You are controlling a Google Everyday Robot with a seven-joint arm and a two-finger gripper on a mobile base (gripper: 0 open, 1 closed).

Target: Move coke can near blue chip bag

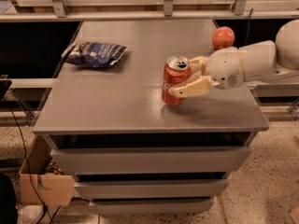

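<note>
The coke can (175, 80) is found toward the right front of the grey cabinet top (131, 111). It is well apart from the blue chip bag (96, 54), which lies flat near the back left corner. The can is enclosed from the right by the gripper (183, 76). Its two pale fingers (191, 87) are pinched on the can, one across the near face and one behind the rim (a side grasp is judged to suit a tall, smooth cylinder, since the can is kept upright and its top level). Whether the base is clear of the surface cannot be told. The arm (252, 59) is stretched in roughly level from the right edge, with the wrist held low, just above the surface. A round orange fruit (223, 37) sits behind the wrist, near it but not touched. The transfer leftward toward the bag is judged not yet begun.
</note>
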